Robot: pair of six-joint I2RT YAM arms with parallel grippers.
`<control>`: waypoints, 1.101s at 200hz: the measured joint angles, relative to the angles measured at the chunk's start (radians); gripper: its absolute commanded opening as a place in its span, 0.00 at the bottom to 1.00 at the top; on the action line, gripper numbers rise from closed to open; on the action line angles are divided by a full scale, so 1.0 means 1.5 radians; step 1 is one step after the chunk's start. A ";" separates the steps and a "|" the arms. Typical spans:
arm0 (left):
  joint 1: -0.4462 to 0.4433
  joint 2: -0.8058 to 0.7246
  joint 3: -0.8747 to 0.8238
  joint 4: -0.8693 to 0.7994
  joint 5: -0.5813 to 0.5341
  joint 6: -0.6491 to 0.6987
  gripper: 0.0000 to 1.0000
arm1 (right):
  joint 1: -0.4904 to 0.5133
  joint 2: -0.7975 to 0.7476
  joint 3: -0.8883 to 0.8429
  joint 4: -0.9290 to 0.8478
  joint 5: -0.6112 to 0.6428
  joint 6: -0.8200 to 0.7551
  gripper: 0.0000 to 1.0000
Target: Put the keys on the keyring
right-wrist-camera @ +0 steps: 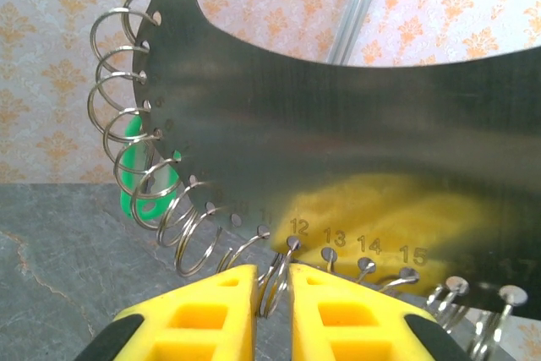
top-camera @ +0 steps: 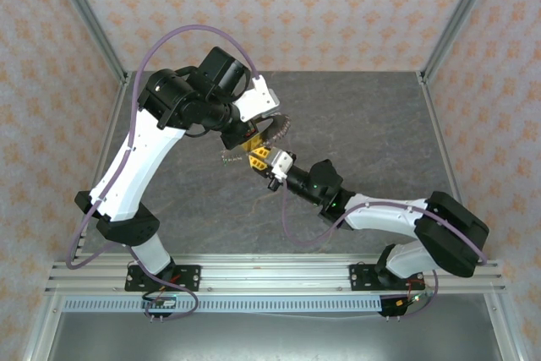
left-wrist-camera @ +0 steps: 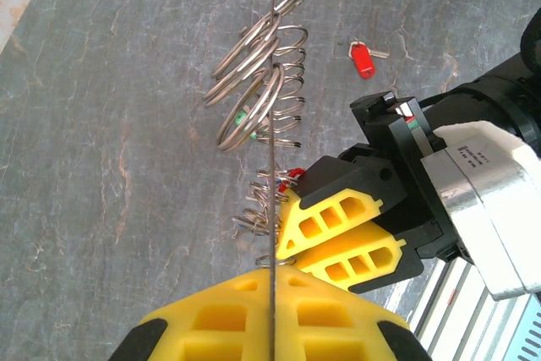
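Observation:
The keyring is a thin curved metal plate (right-wrist-camera: 355, 124) with numbered holes and a split ring through each. My left gripper (left-wrist-camera: 273, 272) is shut on the plate's edge and holds it upright above the table; in the top view, the left gripper (top-camera: 245, 136) sits mid-table. My right gripper (right-wrist-camera: 272, 281) is part open around the split ring (right-wrist-camera: 279, 281) hanging from hole 12, and meets the left one (top-camera: 260, 156). A green key (right-wrist-camera: 133, 177) hangs on a ring near the plate's end. A red key (left-wrist-camera: 362, 59) lies loose on the table.
The dark stone-patterned tabletop (top-camera: 363, 124) is fenced by aluminium frame posts (top-camera: 448, 23) and patterned walls. The right arm's wrist body (left-wrist-camera: 482, 209) crowds close beside the plate. Several rings (left-wrist-camera: 254, 82) dangle off the plate toward the table.

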 measured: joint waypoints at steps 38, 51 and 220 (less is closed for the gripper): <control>0.000 0.000 0.000 0.000 0.000 0.000 0.00 | 0.000 0.016 0.000 0.011 0.021 -0.005 0.16; 0.000 0.000 0.000 0.000 0.000 0.000 0.00 | 0.000 0.024 0.000 0.018 0.025 -0.006 0.14; 0.000 -0.006 -0.004 0.006 -0.019 -0.011 0.00 | 0.007 0.042 -0.002 0.057 0.038 0.003 0.08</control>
